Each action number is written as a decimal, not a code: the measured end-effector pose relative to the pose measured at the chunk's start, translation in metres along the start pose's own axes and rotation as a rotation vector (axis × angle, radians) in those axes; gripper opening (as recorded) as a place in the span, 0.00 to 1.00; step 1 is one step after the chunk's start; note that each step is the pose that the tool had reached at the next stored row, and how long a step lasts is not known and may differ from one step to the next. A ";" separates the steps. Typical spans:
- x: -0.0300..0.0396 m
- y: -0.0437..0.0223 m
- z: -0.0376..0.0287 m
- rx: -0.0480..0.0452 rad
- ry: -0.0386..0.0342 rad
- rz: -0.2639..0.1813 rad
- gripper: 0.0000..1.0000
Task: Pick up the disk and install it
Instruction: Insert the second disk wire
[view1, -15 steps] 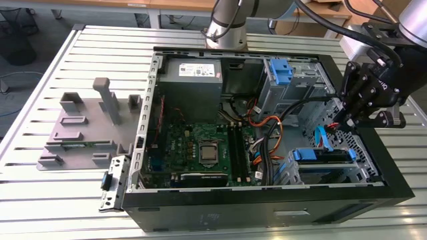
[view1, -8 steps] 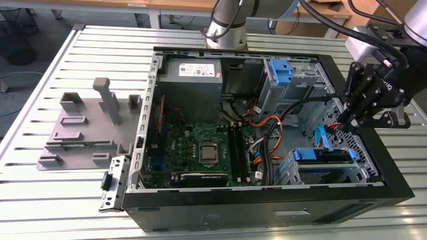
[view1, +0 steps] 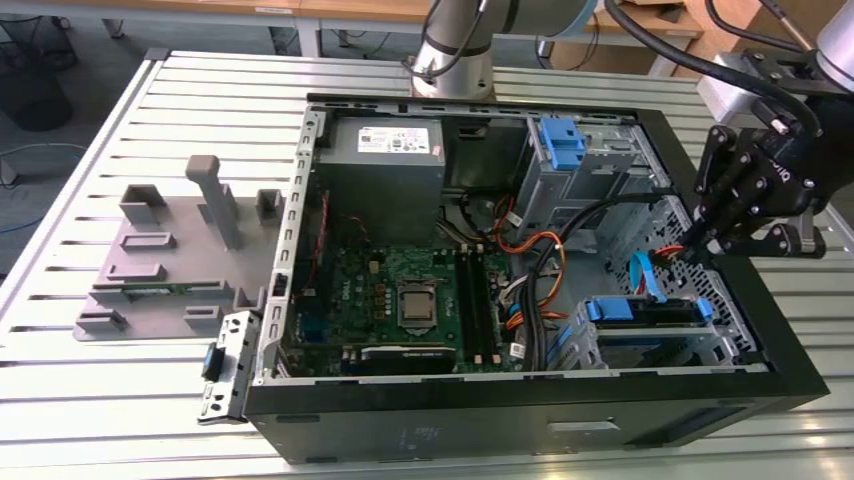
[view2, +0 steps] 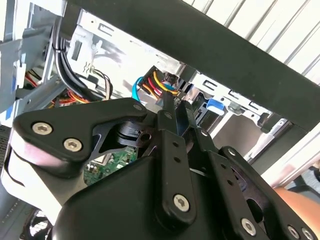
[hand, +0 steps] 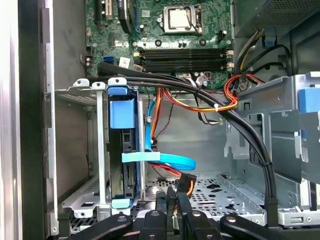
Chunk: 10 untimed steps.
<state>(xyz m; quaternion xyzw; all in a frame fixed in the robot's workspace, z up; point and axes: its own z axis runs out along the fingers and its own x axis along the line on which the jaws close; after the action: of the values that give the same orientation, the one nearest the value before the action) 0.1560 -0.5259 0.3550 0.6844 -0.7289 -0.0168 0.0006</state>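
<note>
The disk (view1: 647, 312), a drive framed by a blue plastic bracket, sits inside the metal drive cage at the near corner of the open computer case, on the exterior view's right. In the first wrist view the disk (hand: 122, 150) stands on edge in that cage, its blue end tab toward the motherboard. My gripper (view1: 694, 248) hangs inside the case just beyond the cage, apart from the disk. Its fingertips (hand: 162, 197) are close together, with a connector seen at and between them. In the second wrist view the gripper (view2: 175, 102) points at this black connector (view2: 165, 90) with yellow, red and orange wires.
A light blue flat cable (hand: 165, 159) loops beside the cage, and a thick black cable bundle (hand: 210, 100) crosses above it. The motherboard (view1: 400, 300), power supply (view1: 380, 150) and an upper cage with a blue latch (view1: 567, 145) share the case. A grey fixture (view1: 174, 250) lies on the slatted table.
</note>
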 end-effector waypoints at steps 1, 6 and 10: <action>0.0000 0.0000 0.0003 0.0002 -0.0002 0.012 0.24; 0.0001 -0.0002 0.0011 0.0015 -0.0016 0.070 0.24; 0.0001 -0.0007 0.0012 0.0018 -0.0021 0.083 0.24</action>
<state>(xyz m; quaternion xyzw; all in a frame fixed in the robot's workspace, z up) 0.1566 -0.5261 0.3538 0.6536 -0.7567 -0.0168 -0.0001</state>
